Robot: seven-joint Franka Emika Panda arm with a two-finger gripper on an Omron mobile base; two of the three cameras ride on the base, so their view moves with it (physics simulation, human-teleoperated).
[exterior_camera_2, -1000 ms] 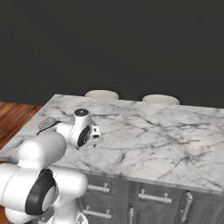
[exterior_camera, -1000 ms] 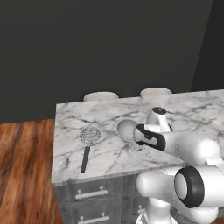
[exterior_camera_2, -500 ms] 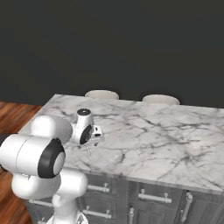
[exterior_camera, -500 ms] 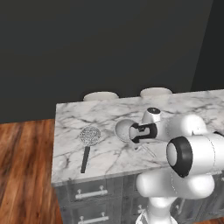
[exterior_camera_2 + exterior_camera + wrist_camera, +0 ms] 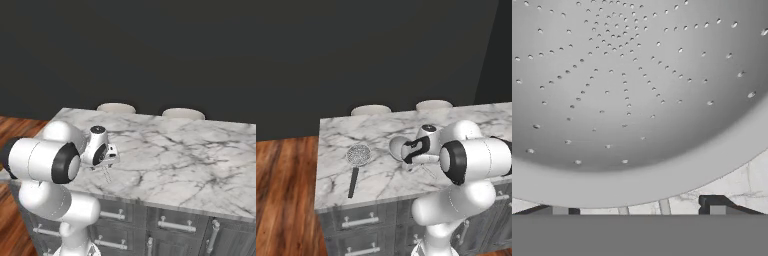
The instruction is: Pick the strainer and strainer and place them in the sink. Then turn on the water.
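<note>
On marble counter [image 5: 381, 175]: deep strainer [image 5: 398, 146] resting upright near the middle, perforated bowl [image 5: 632, 85] close before the hand camera. Gripper [image 5: 637, 209] at the near rim of that bowl, fingertips [image 5: 712, 204] spread and straddling the thin wire handle; contact with it cannot be told. Left of deep strainer, well apart: shallow strainer [image 5: 358, 155] lying flat, black handle [image 5: 353, 182] pointing toward counter's front edge.

Metal strainers on marble.
2 matt silver strainers: a perforated bowl [image 5: 627, 90], a mesh one [image 5: 358, 154]; veined polished marble counter [image 5: 190, 160]; wood-grain floor [image 5: 281, 200].
</note>
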